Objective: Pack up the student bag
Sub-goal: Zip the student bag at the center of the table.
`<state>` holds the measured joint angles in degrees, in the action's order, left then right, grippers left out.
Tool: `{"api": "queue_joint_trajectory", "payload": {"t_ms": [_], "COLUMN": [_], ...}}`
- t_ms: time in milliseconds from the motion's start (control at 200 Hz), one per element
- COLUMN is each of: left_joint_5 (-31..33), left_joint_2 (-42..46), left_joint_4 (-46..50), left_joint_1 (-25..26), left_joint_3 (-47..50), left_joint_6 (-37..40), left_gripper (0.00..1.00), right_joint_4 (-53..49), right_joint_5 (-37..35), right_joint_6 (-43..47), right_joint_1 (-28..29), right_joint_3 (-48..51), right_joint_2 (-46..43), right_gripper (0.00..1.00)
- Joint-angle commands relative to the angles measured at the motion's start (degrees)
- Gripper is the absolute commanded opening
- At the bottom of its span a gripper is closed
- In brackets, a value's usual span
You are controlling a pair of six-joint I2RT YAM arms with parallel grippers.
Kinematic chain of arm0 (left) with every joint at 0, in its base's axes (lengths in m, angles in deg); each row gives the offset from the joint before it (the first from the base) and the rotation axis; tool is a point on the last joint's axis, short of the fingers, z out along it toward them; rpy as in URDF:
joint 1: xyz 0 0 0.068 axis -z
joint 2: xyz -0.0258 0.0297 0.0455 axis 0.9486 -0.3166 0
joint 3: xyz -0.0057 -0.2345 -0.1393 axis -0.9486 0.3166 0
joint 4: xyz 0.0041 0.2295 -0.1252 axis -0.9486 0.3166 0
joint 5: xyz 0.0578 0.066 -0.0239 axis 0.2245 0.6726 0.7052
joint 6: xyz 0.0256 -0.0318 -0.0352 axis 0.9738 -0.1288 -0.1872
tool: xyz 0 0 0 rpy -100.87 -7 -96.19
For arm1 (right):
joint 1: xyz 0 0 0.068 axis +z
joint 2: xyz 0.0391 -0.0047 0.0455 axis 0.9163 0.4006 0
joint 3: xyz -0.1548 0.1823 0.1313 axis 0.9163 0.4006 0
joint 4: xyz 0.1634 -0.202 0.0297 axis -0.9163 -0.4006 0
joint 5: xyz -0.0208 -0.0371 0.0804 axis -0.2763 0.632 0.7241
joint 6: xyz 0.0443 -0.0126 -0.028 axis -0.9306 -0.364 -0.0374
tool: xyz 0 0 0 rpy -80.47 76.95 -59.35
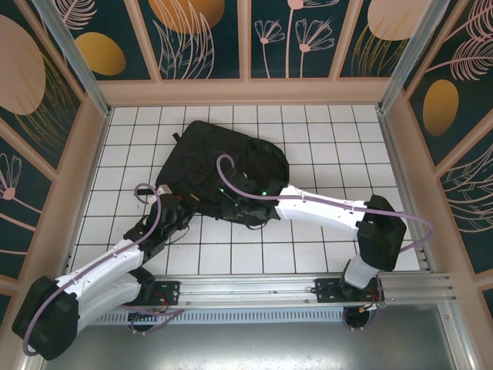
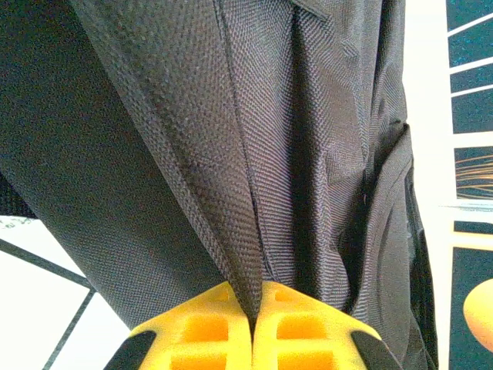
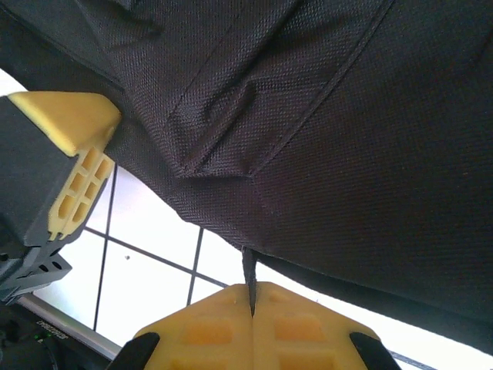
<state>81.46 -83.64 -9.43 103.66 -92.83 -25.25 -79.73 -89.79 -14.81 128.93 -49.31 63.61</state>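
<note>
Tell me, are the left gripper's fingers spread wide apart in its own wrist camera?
No, the left gripper is closed tight, pinching a fold of the black bag.

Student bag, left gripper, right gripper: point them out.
student bag [image 1: 202, 154], top external view, central black fabric.
left gripper [image 2: 253, 307], left wrist view, between its fingertips.
right gripper [image 3: 252, 299], right wrist view, between its fingertips.

black student bag [image 1: 219, 169] flat on tiles

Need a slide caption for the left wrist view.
Left pincer shut on a pinched fold of the black student bag, above the white tiled table.
</note>
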Motion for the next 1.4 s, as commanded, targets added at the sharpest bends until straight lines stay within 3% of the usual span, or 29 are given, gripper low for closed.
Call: {"api": "queue_joint_trajectory", "payload": {"t_ms": [0, 911, 1101, 1296, 1396], "left_joint_5": [4.5, 6.7, 7.1, 6.5, 5.9], "left_joint_2": [1.4, 3.1, 2.3, 0.3, -3.0], "left_joint_4": [3.7, 12.4, 13.2, 11.8, 13.6], "left_joint_1": [-1.2, -5.1, -5.7, -5.8, -5.8], "left_joint_3": [-0.1, -3.5, -4.6, -7.8, -12.8], "left_joint_6": [2.1, 7.3, 9.0, 14.7, 19.4], "left_gripper": [0.00, 0.00, 0.00, 0.00, 0.35], "right_joint_4": [-3.1, -11.9, -12.5, -7.9, -2.8], "right_joint_5": [-1.0, -4.0, -3.0, 1.7, 7.1], "right_joint_6": [0.2, 1.2, 2.7, 3.8, 2.2], "right_joint_1": [-0.6, -6.4, -10.7, -10.7, -8.9], "right_joint_3": [0.9, 9.5, 11.8, 13.4, 13.8], "right_joint_2": [-3.1, -19.8, -24.6, -25.1, -24.3], "right_gripper": [0.00, 0.00, 0.00, 0.00, 0.00]}}
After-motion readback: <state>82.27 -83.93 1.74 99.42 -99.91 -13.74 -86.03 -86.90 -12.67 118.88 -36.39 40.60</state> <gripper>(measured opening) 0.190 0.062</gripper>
